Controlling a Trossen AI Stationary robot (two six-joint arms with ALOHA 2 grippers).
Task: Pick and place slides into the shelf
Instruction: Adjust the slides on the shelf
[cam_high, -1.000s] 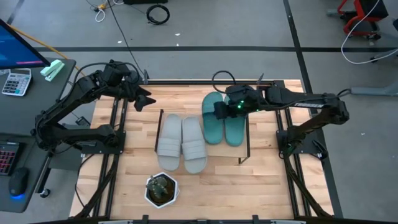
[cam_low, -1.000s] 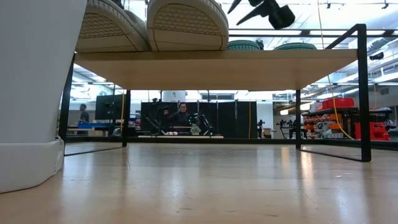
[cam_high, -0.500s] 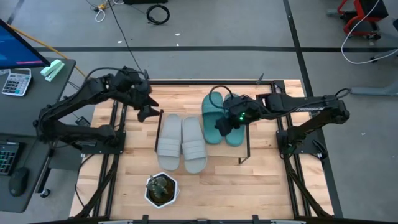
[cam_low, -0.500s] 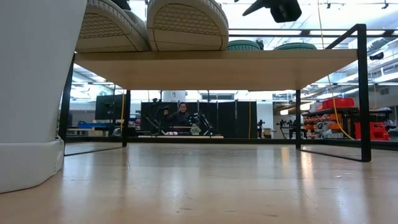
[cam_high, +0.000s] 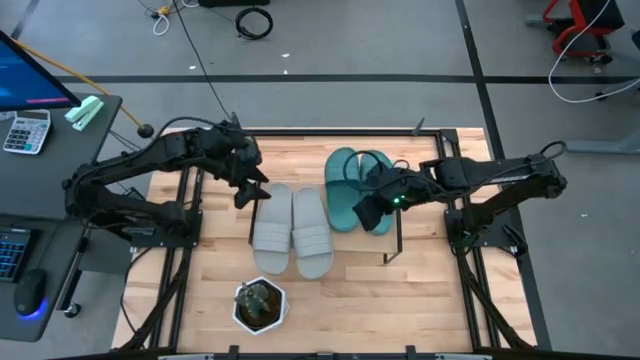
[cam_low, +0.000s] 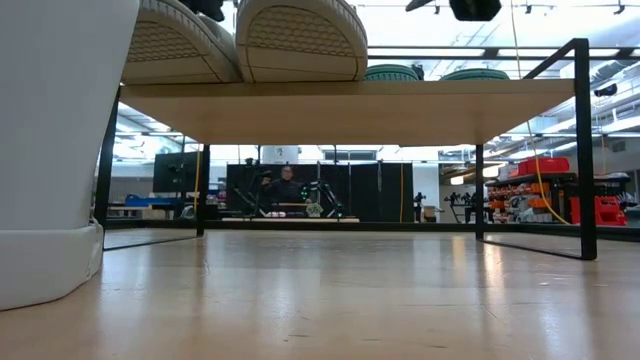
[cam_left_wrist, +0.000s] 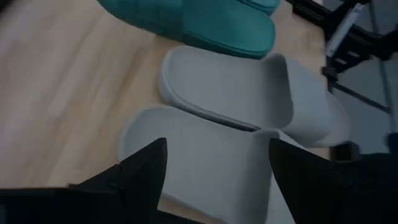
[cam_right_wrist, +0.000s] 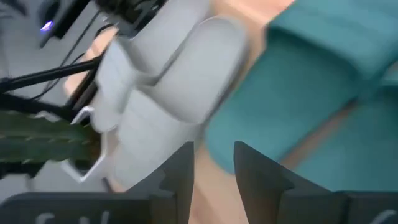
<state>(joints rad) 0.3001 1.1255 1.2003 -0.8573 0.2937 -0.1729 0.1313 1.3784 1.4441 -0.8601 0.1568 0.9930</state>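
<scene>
All the slides lie on the shelf (cam_high: 395, 225), a low wooden board on black wire legs. The grey pair (cam_high: 292, 232) is on its left part and the teal pair (cam_high: 350, 195) on its right, with soles down. My left gripper (cam_high: 252, 190) hovers open over the far end of the left grey slide (cam_left_wrist: 205, 162); its fingers are above that slide's left edge without visibly touching. My right gripper (cam_high: 363, 213) is open with a narrow gap, above the near ends of the teal slides (cam_right_wrist: 298, 81).
A white pot with a cactus (cam_high: 260, 305) stands on the table near the front edge, and it fills the left of the low view (cam_low: 50, 150). Bare tabletop shows under the shelf board (cam_low: 350, 100). A desk with a calculator sits off the table's left.
My left gripper has swung from the table's far left toward the right and nearer, ending over the grey slides. My right gripper has moved toward the near edge along the teal slides. The slides have stayed where they were.
</scene>
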